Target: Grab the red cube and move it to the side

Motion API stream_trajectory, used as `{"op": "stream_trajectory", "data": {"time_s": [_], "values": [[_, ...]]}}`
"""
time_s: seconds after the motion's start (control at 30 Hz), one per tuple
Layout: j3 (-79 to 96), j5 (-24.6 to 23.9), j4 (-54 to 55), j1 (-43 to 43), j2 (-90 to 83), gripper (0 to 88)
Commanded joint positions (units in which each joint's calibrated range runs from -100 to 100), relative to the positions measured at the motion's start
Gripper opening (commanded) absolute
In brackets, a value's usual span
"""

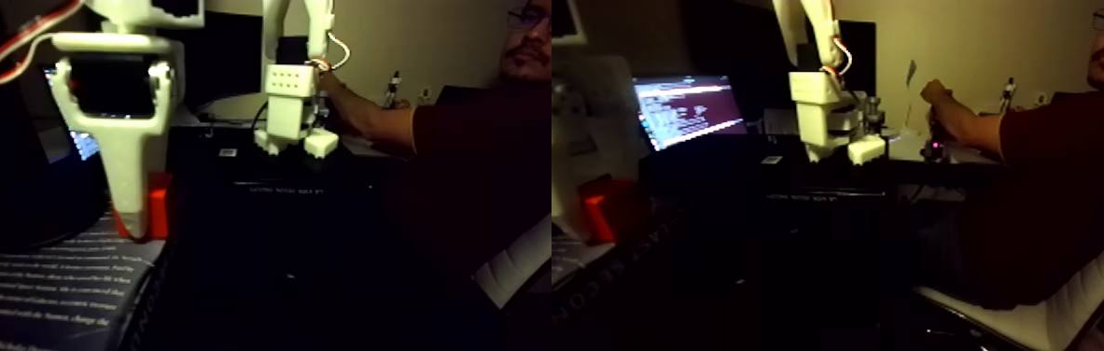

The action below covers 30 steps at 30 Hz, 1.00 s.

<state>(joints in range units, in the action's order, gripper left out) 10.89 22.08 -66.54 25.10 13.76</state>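
**Cube at the Jaws, Grip Unconfirmed**

Low at the left of the fixed view, the white gripper hangs straight down with its tip against the red cube, which sits on a dark printed mat. One broad finger covers much of the cube's face; the dim light hides the other finger, so I cannot tell whether the jaws are clamped or loose.

If the hold is shallow or one-sided, lifting could tip the cube out or shove it along the mat. Behind, a second white arm stands on a desk, a seated person's hand beyond it, beside a lit laptop.
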Motion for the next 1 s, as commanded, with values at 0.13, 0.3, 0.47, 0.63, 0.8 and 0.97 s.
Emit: {"op": "stream_trajectory", "data": {"time_s": [0.13,0.3,0.47,0.63,0.8,0.97], "values": [[-0.69,-0.15,0.67,0.38,-0.56,11.8],[-0.69,-0.15,0.67,0.38,-0.9,16.9],[-0.69,0.23,0.67,0.38,-0.9,17.8],[-0.78,0.29,0.75,0.47,-1.24,25.8],[-0.05,1.8,3.2,1.46,-2.75,28.0],[0.13,4.17,3.2,2.13,-4.68,28.1]]}}
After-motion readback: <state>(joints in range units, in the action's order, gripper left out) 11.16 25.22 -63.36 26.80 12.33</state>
